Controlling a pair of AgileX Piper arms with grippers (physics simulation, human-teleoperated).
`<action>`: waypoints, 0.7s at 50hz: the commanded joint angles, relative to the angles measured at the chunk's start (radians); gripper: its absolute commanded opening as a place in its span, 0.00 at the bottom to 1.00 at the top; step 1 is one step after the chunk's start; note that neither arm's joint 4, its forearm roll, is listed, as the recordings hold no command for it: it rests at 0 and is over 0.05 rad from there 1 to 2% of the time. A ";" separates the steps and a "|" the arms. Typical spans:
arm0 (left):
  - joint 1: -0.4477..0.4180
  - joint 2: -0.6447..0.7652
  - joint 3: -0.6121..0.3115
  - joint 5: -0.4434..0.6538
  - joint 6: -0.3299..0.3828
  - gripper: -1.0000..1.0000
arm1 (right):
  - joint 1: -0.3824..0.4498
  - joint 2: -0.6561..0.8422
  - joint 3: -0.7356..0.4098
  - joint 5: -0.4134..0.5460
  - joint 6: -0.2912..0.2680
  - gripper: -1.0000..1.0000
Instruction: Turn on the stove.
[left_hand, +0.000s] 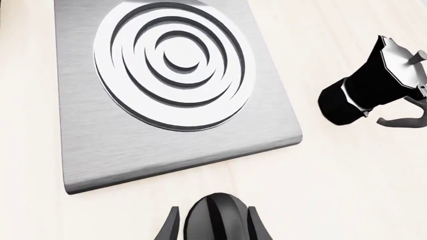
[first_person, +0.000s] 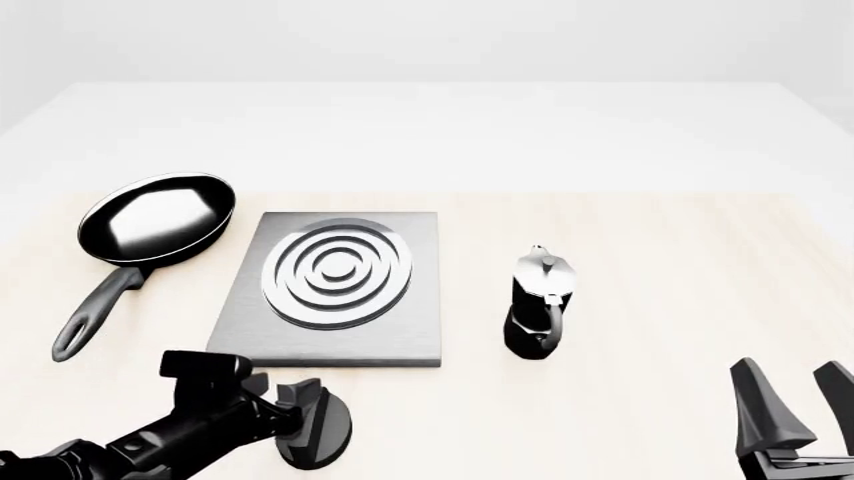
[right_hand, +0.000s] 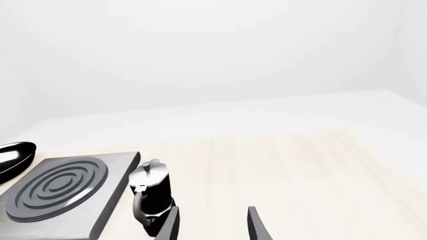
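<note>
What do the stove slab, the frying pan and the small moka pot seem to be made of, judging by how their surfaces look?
Stove slab: looks like brushed grey metal, with a fine straight grain; its burner rings are brighter silver.
Frying pan: glossy black, perhaps coated metal, since its bowl gives a broad soft highlight.
Moka pot: shiny black faceted base and polished silver top, probably metal; as this is a render, the materials stay a guess.
</note>
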 joint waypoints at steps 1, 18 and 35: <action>-0.003 0.046 0.000 -0.034 -0.011 1.00 | 0.001 -0.002 0.000 0.003 0.005 1.00; -0.010 0.132 -0.005 -0.102 -0.048 1.00 | 0.005 0.027 0.000 -0.018 0.011 1.00; -0.026 0.222 0.015 -0.189 -0.087 1.00 | 0.006 0.013 0.000 -0.005 0.013 1.00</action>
